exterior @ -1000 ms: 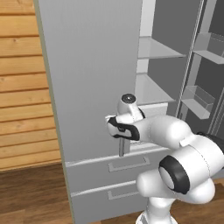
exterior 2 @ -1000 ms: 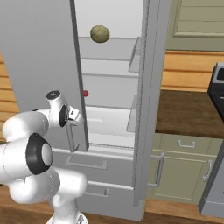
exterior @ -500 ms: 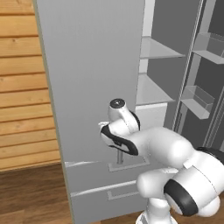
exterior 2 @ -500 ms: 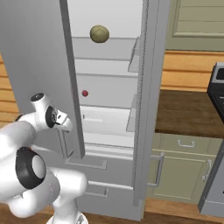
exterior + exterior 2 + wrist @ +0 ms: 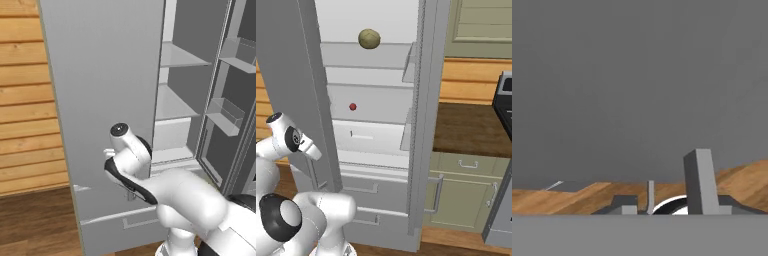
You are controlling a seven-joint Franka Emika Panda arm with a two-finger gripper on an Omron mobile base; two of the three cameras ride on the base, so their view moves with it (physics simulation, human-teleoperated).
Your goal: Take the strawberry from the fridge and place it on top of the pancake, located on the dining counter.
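The tool sits low against the left door of the fridge, its two dark tips standing either side of a thin upright bar, the door's handle. The tips look spread apart, with the bar between them. I cannot tell whether they are clenched on it or only hooked round it. Beyond the tips is plain grey door face, with a strip of wooden floor under its lower edge. Over the last second the door has swung out further and the wrist has gone with it, away from the fridge's middle and toward the plank wall side. That matters. The opening is now wide, and the strawberry shows plainly as a small red dot on the middle shelf, well below the olive-brown ball on the shelf above. As I judge it, the opening step is close to done. What is left is to let go of the handle, come round the door's edge and reach in for the berry. The arm is folded low and swept across in front of the base, elbow bulging forward and forearm angled up to the wrist. The hand is turned so that it faces the door.
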